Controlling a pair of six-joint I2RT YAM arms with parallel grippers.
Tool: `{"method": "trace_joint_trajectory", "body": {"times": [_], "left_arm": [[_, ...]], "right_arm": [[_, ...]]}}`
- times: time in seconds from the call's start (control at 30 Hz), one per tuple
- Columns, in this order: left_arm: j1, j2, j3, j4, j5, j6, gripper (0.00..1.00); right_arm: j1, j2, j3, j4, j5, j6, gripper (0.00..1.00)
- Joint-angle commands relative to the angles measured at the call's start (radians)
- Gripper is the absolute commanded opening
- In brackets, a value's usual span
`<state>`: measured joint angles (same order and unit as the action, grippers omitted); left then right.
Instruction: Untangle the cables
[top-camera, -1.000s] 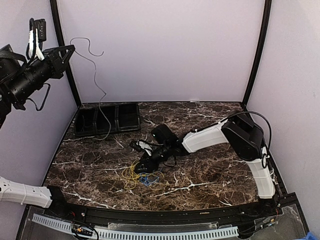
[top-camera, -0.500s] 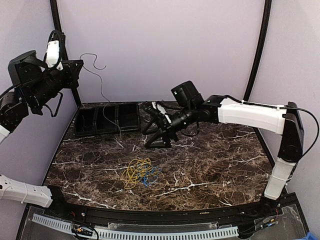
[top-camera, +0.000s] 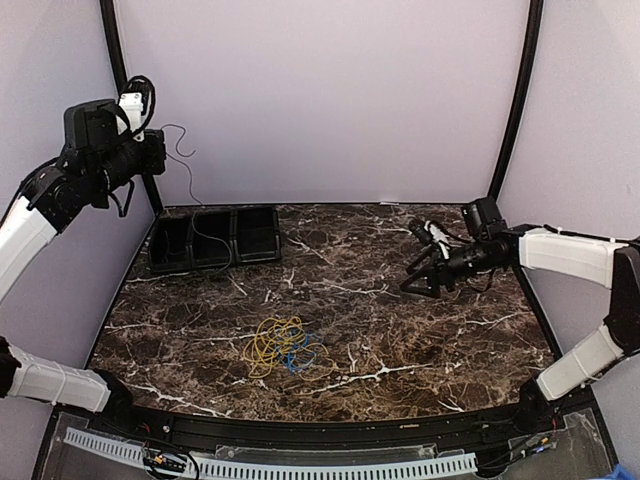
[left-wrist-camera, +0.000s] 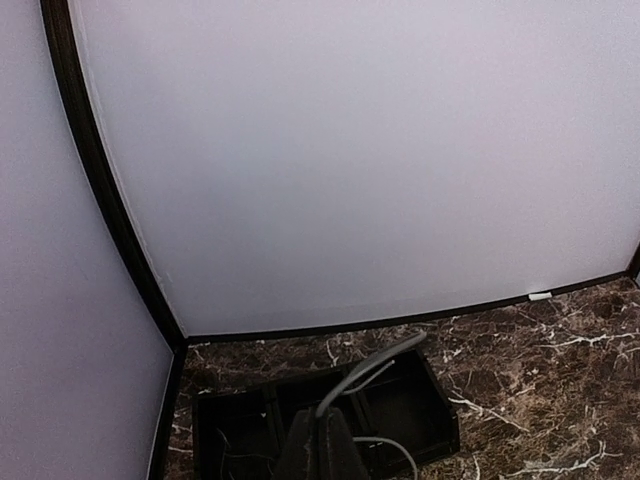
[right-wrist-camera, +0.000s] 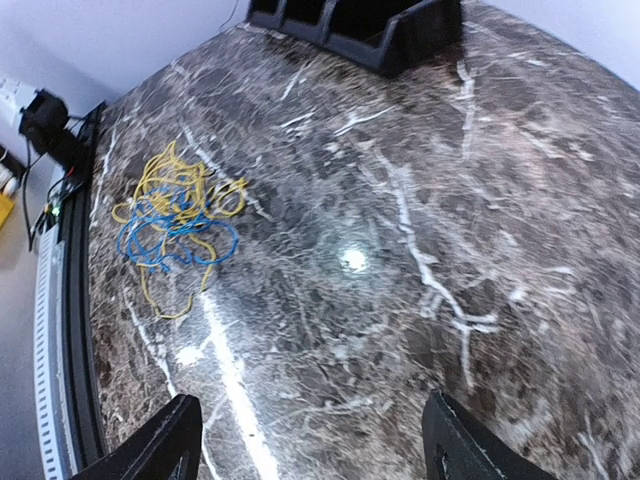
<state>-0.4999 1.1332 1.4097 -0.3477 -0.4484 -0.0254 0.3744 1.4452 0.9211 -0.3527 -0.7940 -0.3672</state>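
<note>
Jaws on the left side are pinched tight on a thin grey cord (left-wrist-camera: 372, 366). That left gripper (top-camera: 152, 150) is on the move way up by the back-left post, with the cord dangling down into the black tray (top-camera: 255, 232).

Moving across, the yellow cable (top-camera: 270, 338) and blue cable (top-camera: 298, 356) sit in one small heap on the marble table (top-camera: 450, 340), near the front and a bit left of centre. Their loops look laced through each other as far as I can tell.

Over on the right, the right gripper (top-camera: 418, 265) has its jaws spread wide with nothing in them. A second ago it was down on that heap, and now it's swung off to the right, well apart from it. So the pile got let go, and I'd say the yellow and blue aren't separated yet and need another go.
</note>
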Motion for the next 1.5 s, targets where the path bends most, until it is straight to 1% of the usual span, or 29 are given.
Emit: {"method": "trace_joint_trajectory", "body": {"times": [0.0,0.07,0.13,0.37,0.6,0.7,0.8,0.97,1.03,1.13,1.27,1.47], "left_arm": [[0.096,0.089,0.093,-0.076,0.085,-0.025,0.0],[0.126,0.119,0.117,-0.085,0.085,-0.033,0.0],[0.148,0.14,0.133,-0.085,0.091,-0.045,0.0],[0.197,0.215,0.224,-0.116,0.101,-0.094,0.0],[0.287,0.27,0.303,-0.153,0.091,-0.084,0.0],[0.308,0.289,0.342,-0.155,0.061,-0.067,0.0],[0.328,0.301,0.351,-0.145,0.04,-0.054,0.0],[0.336,0.324,0.337,-0.129,0.004,-0.038,0.0],[0.338,0.322,0.309,-0.1,-0.012,-0.031,0.0],[0.351,0.323,0.237,-0.009,-0.031,-0.001,0.0],[0.375,0.364,0.213,0.041,-0.068,0.018,0.0],[0.394,0.385,0.121,0.125,-0.058,0.018,0.0]], "right_arm": [[-0.131,-0.165,-0.135,0.19,0.024,0.033,0.78],[-0.177,-0.213,-0.16,0.228,0.073,0.038,0.79],[-0.215,-0.227,-0.158,0.236,0.089,0.042,0.79],[-0.308,-0.234,-0.2,0.278,0.063,0.049,0.78],[-0.339,-0.23,-0.216,0.293,0.059,0.036,0.79],[-0.338,-0.222,-0.217,0.296,0.068,0.021,0.79],[-0.339,-0.215,-0.216,0.294,0.081,0.015,0.79],[-0.339,-0.219,-0.228,0.296,0.094,-0.003,0.79],[-0.338,-0.222,-0.235,0.301,0.093,-0.011,0.79],[-0.339,-0.216,-0.233,0.301,0.086,-0.014,0.79],[-0.338,-0.218,-0.235,0.3,0.082,-0.019,0.79],[-0.338,-0.221,-0.237,0.299,0.078,-0.022,0.79]]}}
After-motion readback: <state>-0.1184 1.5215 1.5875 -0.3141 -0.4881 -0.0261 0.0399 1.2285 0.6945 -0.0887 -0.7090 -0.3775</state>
